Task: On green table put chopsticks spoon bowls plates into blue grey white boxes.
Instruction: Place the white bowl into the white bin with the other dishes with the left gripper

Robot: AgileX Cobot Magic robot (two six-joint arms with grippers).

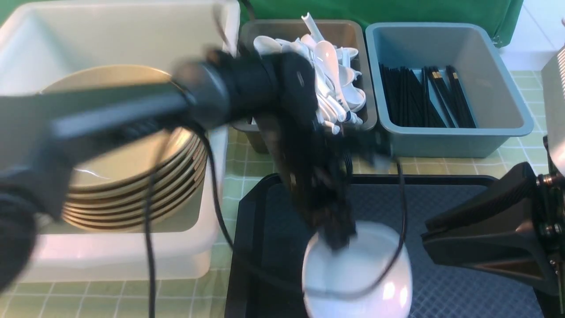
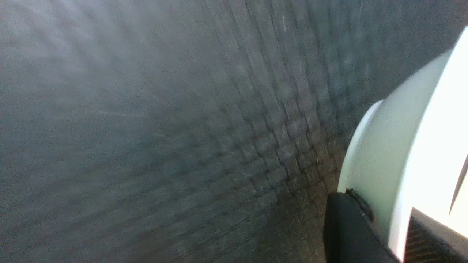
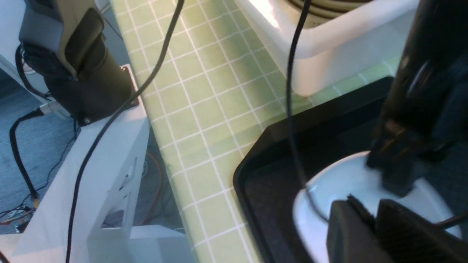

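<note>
The plate [image 1: 357,278] is a small, glossy white dish with rounded corners. It sits on the near middle of the black tray [image 1: 441,179], which lies on the green checked table [image 1: 185,296]. The left arm, blurred, reaches across from the left, and the left tool [image 1: 340,240] comes down on the plate's far rim. It is closed on that rim: the wrist view shows the white edge pinched between its dark fingers [image 2: 347,230], with the plate tilted up off the textured tray there. The right tool [image 1: 427,240] hangs over the tray's right part, just right of the plate and apart from it. Its fingers are close together with only a thin slit between them and nothing in it; whether they are fully closed I cannot tell. On the left stands the white box [image 1: 132,260], with a stack of tan bowls [image 1: 128,170] inside it. Beyond the tray are the grey box [image 1: 344,33], heaped with white spoons [image 1: 335,75], and, to its right, the blue box [image 1: 507,110], which holds black chopsticks [image 1: 423,97]. A narrow strip of table separates the tray's left edge from the white box, and the left arm's cable loops across the plate.
</note>
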